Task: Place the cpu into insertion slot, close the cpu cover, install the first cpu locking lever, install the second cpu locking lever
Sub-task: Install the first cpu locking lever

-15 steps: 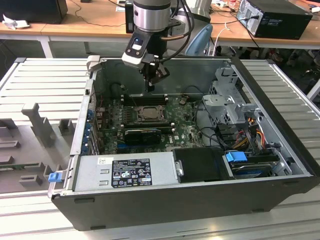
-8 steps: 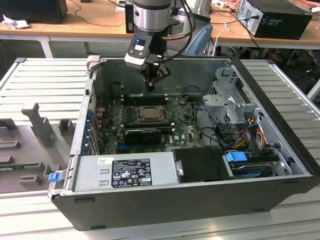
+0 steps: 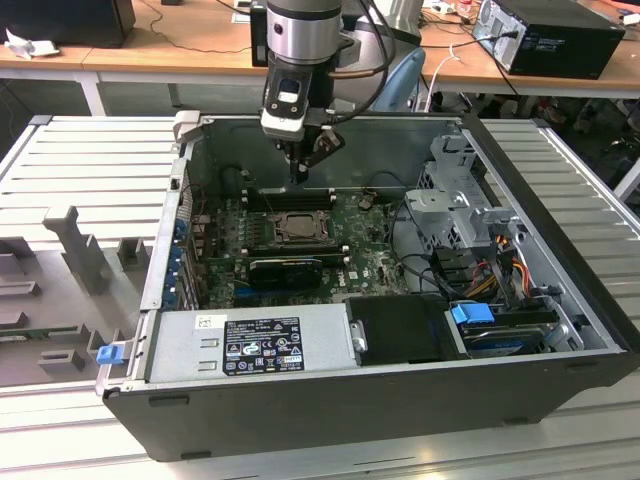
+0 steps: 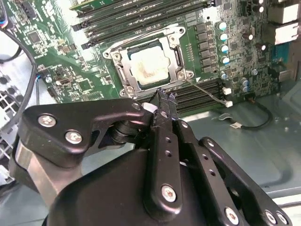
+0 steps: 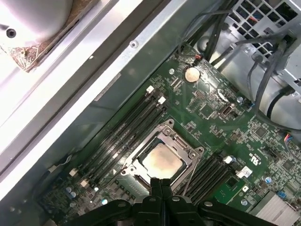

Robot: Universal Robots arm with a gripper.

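The cpu [image 4: 151, 67] lies flat in the insertion slot [image 4: 120, 78] on the green board, its pale face showing through the window of the cpu cover [image 4: 175, 52]. The cover is folded down over it. In the exterior view the cpu [image 3: 297, 226] sits inside the open computer case. My gripper [image 3: 300, 178] hangs just above the socket's far edge. Its black fingers [image 5: 157, 184] are pressed together, shut with nothing between them. In the second wrist view the gripper [image 4: 165, 96] hovers close by the socket's corner. A thin grey rod [image 4: 207, 91] runs out from that corner.
Long black memory slots [image 5: 124, 134] flank the socket on both sides. A coin battery [image 5: 191, 74] and cable bundles [image 5: 263, 70] lie near the drive cage [image 3: 455, 200]. The power supply [image 3: 250, 345] fills the case's near side. The case wall [image 5: 108, 70] stands close behind the gripper.
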